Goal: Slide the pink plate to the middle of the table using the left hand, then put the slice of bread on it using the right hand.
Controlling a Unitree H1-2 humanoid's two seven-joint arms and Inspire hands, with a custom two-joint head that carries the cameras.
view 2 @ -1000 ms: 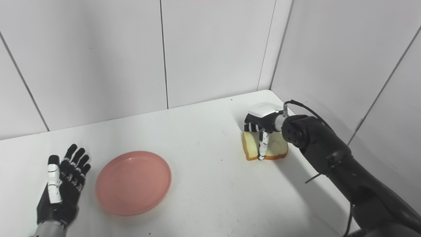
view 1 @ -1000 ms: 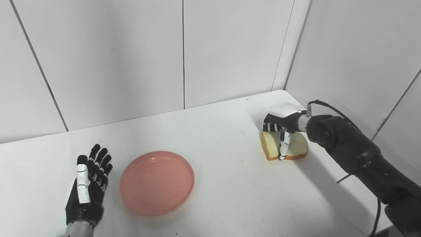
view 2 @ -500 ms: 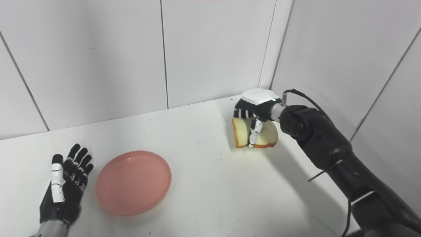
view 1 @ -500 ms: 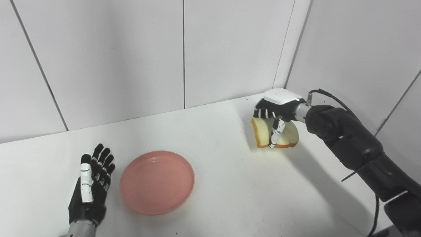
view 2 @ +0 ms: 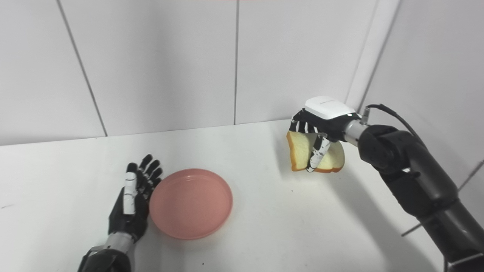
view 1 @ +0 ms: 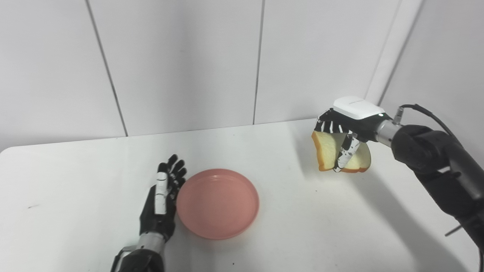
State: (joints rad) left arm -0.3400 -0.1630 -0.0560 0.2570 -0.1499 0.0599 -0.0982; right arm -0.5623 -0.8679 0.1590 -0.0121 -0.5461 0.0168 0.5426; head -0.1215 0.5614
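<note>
- Left hand [view 1: 160, 204] lay on its side on the white table [view 1: 75, 181], fingers spread and holding nothing, its edge right against the left rim of the pink plate [view 1: 217, 203].
- Plate sat around mid-table, nothing on it yet.
- Right hand [view 1: 346, 130] was clamped on the slice of bread [view 1: 327, 151], held up off the table near the far right corner (slice hanging tilted, almost on edge).
- So the plate lay left of and nearer than the bread, well apart, with bare table between and nothing blocking.
</note>
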